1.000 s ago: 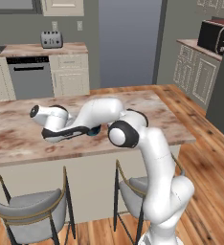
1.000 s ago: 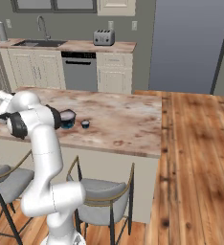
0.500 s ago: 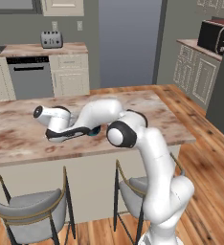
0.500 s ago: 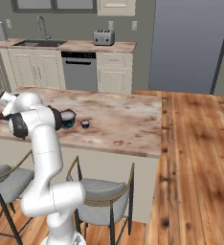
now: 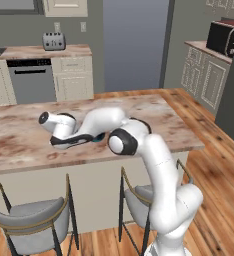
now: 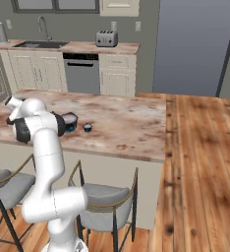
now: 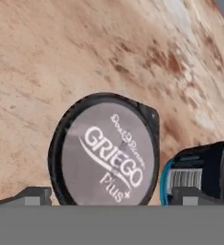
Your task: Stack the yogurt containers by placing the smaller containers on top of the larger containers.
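Yogurt containers sit on the island counter (image 6: pixel 127 123), toward its near left part from your right base view. The medium tub (image 7: pixel 106 150) is right in front of your gripper (image 7: pixel 109 195), foil lid facing the hand camera, centred between the two fingertips (image 7: pixel 35 195). Jaws are spread wide with nothing in them, so you're lined up but not gripping yet. Just beside it on the right of the hand view is another tub (image 7: pixel 197 172), teal base showing; looks like the widest one (image 6: pixel 68 122), though I can't be sure. Watch that finger, the gap there is tight. The tiny tub (image 6: pixel 88 128) stands apart, further right. Plenty of bare marble beyond the tubs, the near edge is close.
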{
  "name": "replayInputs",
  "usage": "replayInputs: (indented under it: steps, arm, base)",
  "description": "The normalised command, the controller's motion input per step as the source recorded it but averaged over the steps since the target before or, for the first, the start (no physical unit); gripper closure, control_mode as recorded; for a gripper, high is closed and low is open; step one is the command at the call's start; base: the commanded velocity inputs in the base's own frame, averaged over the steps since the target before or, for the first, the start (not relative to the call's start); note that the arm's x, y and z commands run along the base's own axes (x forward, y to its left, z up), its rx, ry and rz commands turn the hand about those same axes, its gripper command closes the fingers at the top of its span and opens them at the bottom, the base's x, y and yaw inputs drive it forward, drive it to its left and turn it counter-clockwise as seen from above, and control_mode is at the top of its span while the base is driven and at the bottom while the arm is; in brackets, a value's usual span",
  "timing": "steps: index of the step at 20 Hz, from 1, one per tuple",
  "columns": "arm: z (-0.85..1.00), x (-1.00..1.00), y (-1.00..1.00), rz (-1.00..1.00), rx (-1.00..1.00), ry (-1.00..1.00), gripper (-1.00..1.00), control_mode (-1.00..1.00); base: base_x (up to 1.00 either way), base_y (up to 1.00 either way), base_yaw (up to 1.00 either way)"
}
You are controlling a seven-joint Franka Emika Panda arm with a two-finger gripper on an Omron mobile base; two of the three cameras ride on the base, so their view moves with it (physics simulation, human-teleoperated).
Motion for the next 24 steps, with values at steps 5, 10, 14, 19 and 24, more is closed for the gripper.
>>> replayInputs:
  steps: [5, 10, 14, 19, 24]
  arm:
    - [-0.27, 0.24, 0.29, 0.00, -0.02, 0.09, -1.00, -1.00]
    - [-0.18, 0.32, 0.31, 0.00, -0.01, 0.08, -1.00, -1.00]
    - [-0.10, 0.34, 0.24, 0.00, 0.00, 0.02, -1.00, -1.00]
    - [-0.14, 0.30, 0.19, 0.00, 0.00, 0.01, -1.00, -1.00]
    - [-0.13, 0.23, 0.19, 0.00, 0.00, 0.00, 1.00, -1.00]
  base:
    - [0.00, 0.00, 0.00]
    - [0.00, 0.00, 0.00]
    - [0.00, 0.00, 0.00]
    - [0.00, 0.00, 0.00]
    - [0.00, 0.00, 0.00]
